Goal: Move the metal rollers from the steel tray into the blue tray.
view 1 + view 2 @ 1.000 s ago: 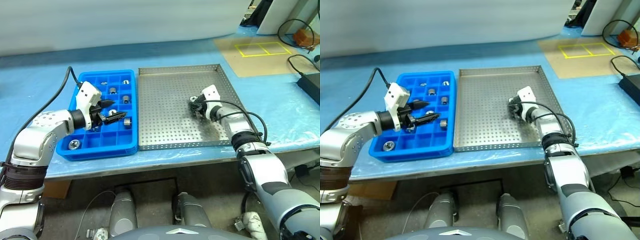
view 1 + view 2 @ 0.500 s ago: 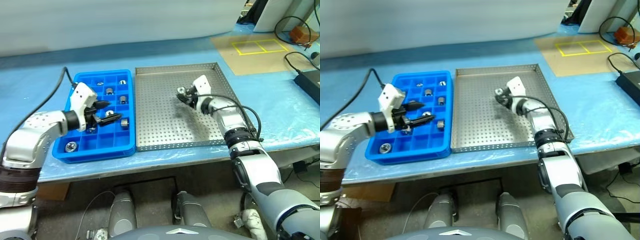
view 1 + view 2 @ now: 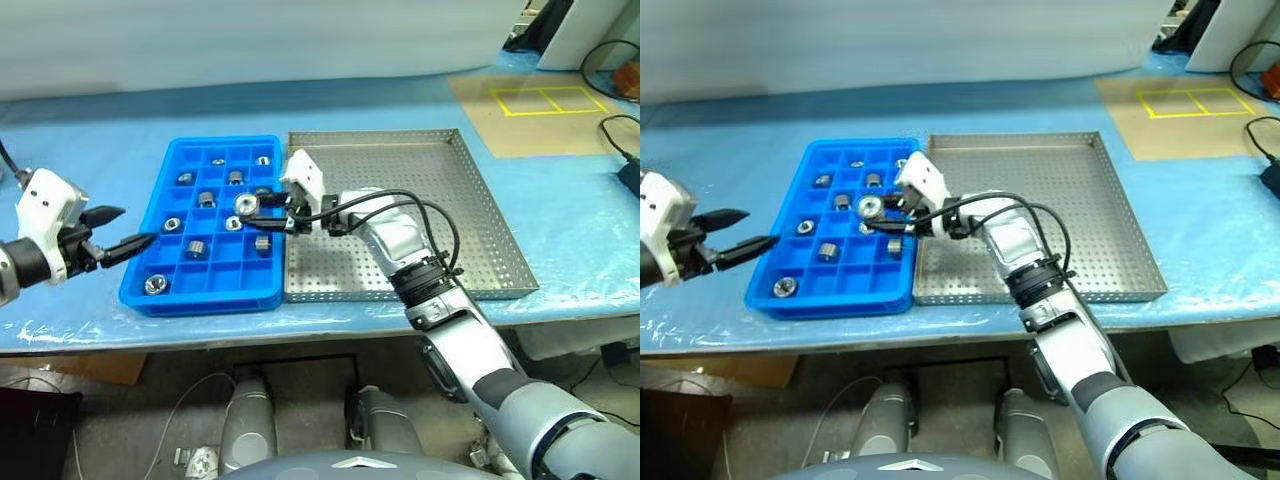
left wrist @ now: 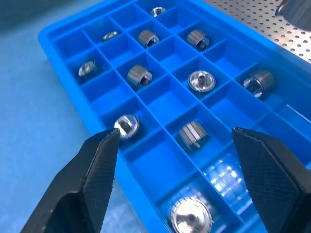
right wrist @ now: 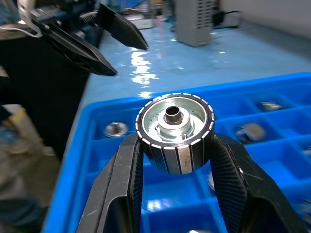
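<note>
Right end effector [image 3: 262,212] reached across over the blue tray [image 3: 150,275], pinching one roller [image 3: 246,203] between its fingers. From the right wrist: roller [image 5: 175,131] clamped at its ribbed sides by both fingers [image 5: 125,194], dark central hole facing the camera, held above the compartments, not touching the tray. Left end effector [image 3: 118,230] off the tray's left edge, above the blue desk [image 3: 90,130], fingers spread wide and holding nothing; seen again in the right wrist view [image 5: 114,46]. From the left wrist: about ten rollers resting singly in compartments, some on end, some on their sides [image 4: 193,136]. Steel tray [image 3: 440,190] just beside the blue tray, its perforated floor bare in the head views.
</note>
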Robot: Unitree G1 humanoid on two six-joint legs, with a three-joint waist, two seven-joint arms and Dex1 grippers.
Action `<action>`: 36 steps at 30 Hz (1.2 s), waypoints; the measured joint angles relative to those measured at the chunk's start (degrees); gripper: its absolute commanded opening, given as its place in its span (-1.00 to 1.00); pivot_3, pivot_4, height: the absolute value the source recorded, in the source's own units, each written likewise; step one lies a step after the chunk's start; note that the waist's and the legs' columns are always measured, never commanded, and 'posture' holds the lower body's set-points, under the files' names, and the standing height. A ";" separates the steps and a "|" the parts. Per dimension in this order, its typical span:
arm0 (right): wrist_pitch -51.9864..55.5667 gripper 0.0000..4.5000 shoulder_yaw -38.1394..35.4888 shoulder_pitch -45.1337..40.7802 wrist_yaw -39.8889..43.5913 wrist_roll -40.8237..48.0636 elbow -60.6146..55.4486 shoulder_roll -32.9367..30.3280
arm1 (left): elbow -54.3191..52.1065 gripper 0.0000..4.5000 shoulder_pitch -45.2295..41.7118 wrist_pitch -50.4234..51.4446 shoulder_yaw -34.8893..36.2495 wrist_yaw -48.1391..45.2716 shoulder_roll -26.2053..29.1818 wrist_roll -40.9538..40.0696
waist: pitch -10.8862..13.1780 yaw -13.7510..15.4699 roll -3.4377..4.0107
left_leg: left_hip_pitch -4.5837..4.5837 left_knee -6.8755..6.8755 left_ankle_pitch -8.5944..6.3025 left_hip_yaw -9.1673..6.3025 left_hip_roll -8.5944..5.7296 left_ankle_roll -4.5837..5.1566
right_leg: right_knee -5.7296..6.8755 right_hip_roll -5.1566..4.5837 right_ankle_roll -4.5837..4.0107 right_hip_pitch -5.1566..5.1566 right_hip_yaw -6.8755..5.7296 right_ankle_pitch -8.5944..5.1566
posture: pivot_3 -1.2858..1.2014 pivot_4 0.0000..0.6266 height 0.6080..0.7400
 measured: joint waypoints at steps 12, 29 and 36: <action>-2.13 -0.28 5.22 0.37 1.76 -4.18 9.95 3.47 | -11.60 0.73 8.96 5.65 4.83 6.37 -5.68 -6.03 | 0.00 2.31 -0.02 | 0.06 -0.22 0.07 -0.16 0.01 -0.12 | 0.03 0.00 0.19 0.01 -0.13 -0.21 | 0.30 -0.52 1.00; 0.68 0.73 -0.64 2.34 -1.13 -3.34 0.99 -4.82 | -6.37 0.73 -4.84 3.92 -7.85 9.97 -6.95 -5.61 | -0.03 2.12 -0.06 | 0.11 -0.10 0.22 -0.18 -0.01 -0.36 | 0.21 0.03 -0.02 0.07 -0.09 -0.06 | 0.15 -0.52 1.00; 7.44 0.73 -12.40 11.26 -5.88 -0.93 -12.72 -22.02 | 0.69 0.73 -15.15 0.08 -17.67 12.26 -12.72 -2.38 | -0.09 1.70 -0.12 | 0.28 0.08 0.39 -0.15 -0.05 -0.61 | 0.23 0.06 0.08 0.34 -0.01 -0.07 | 0.06 -0.52 1.00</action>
